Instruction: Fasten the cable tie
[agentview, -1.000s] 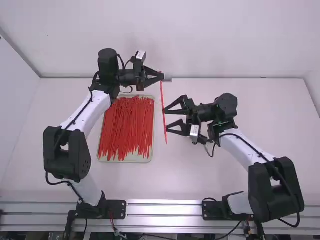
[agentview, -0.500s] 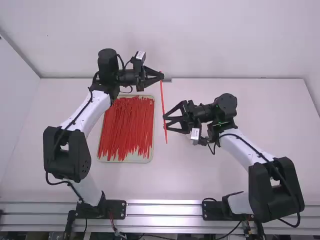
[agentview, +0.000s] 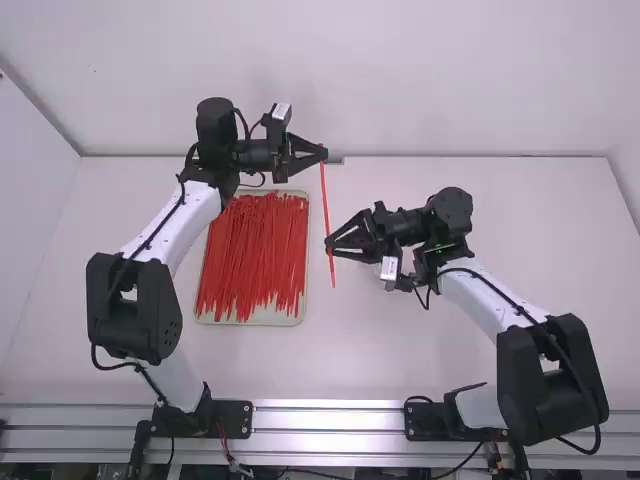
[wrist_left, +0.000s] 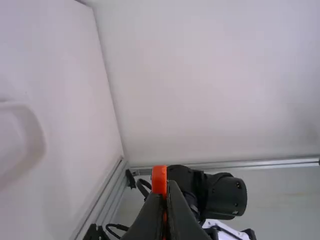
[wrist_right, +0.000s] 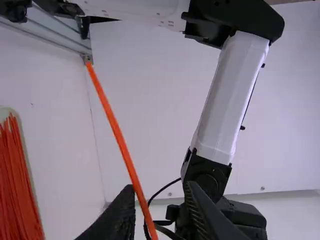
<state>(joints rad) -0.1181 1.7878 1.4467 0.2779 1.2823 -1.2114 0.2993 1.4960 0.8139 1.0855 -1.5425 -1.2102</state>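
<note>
While both arms stand over the white table (agentview: 540, 210), one red cable tie (agentview: 327, 225) is held almost level in the air near the table's middle, its length running from 12 o'clock to 6 o'clock in the high view.

Left gripper (agentview: 318, 153): at the tie's 12 o'clock end, over the far side of the table. Its two fingers are pressed together on the tie's head. In the left wrist view the orange-red head stands out just past the closed fingertips (wrist_left: 172, 200).

Right gripper (agentview: 328, 243): it comes in from the tie's 3 o'clock side, level with the lower half of the strap. Its fingers (wrist_right: 124, 212) are spread by a narrow gap, one on each side of the strap. In the right wrist view the strap runs between them, close against one finger and apart from the other, so no pinch is seen.

The tie's tail end points past the right gripper toward 6 o'clock; it does not touch the table.

Spare ties (agentview: 255, 255): a flat bundle of red straps lying side by side in a pale tray (agentview: 250, 322), at 9 o'clock of the held tie and just beside it. The left arm (agentview: 175, 225) passes along the tray's 9 o'clock edge. The right arm (agentview: 490, 300) stretches away from the tie toward 4 o'clock.
</note>
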